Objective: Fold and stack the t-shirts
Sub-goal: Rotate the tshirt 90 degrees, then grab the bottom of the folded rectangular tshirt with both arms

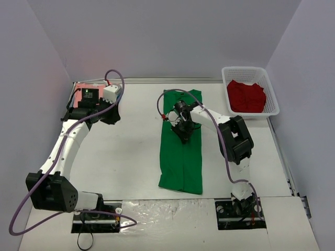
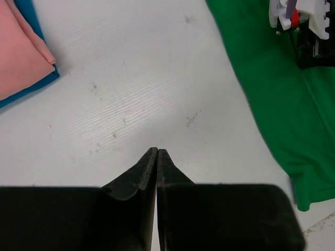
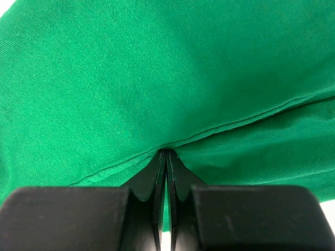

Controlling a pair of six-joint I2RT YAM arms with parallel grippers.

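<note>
The green t-shirt [image 1: 180,162] lies in the middle of the table [image 1: 125,157] as a long, narrow strip. Its long axis runs from the far edge toward the near edge, and the lower end stops short of the arm bases. The right gripper [image 1: 184,137] is down on the far half of that strip. In its wrist view the fingers are clenched together, with their tips against a hemmed or folded edge that crosses the cloth. I cannot tell whether a layer is pinched between them. The left gripper [image 2: 157,152] is also clenched and holds nothing. It hangs over bare table near the far-left corner, just beside the salmon-pink t-shirt [image 2: 18,57] lying on the teal-blue t-shirt [image 2: 36,81], and well apart from the green strip. A red t-shirt [image 1: 246,95] sits crumpled in the white mesh basket [image 1: 250,114] at the far-right corner. The lengthwise folding looks done, so I judge that what remains for this shirt is a crosswise fold, one end brought over the other along the long axis. The right arm is far nearer and already sits on the strip, whose free near end lies toward its own base.
</note>
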